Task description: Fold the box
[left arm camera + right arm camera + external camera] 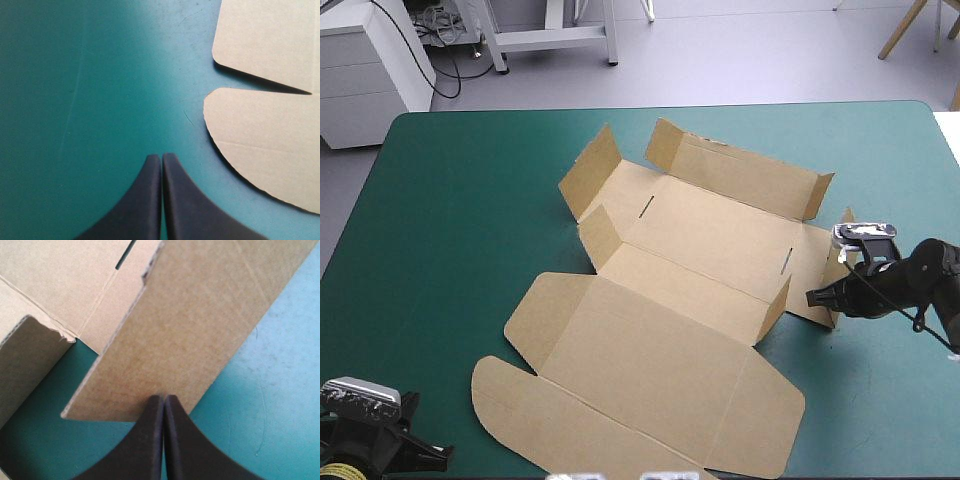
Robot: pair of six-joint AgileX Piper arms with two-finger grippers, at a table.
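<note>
- The brown box (660,300) lies opened out at the middle of the teal-green table (440,220); its base panel sits toward the far side and its lid (650,360) lies flat toward the near edge; the lid's rounded tuck flap (550,420) reaches almost to the near edge.
- The far wall (740,175) stands raised along the base's far side; a flap at the far left corner (590,170) is also up; two smaller tabs (600,235) (775,310) rise at either end of the crease between base and lid; a narrow slot (646,207) shows near the base's left end and another (786,260) near its right end.
- The right gripper (164,397) is low at the box's right end; its black fingers are pressed together into a single point; the tips meet the free edge of the right side flap (190,330), which the wrist view shows face-on and standing up steeply, with a shadow beneath it.
- The left gripper (161,157) is at the table's near left corner over bare cover; its fingers are clenched tip to tip and grasp nothing; the tuck flap's curved edge lies just beside it, not touching, and a rounded corner of the lid lies farther ahead.
</note>
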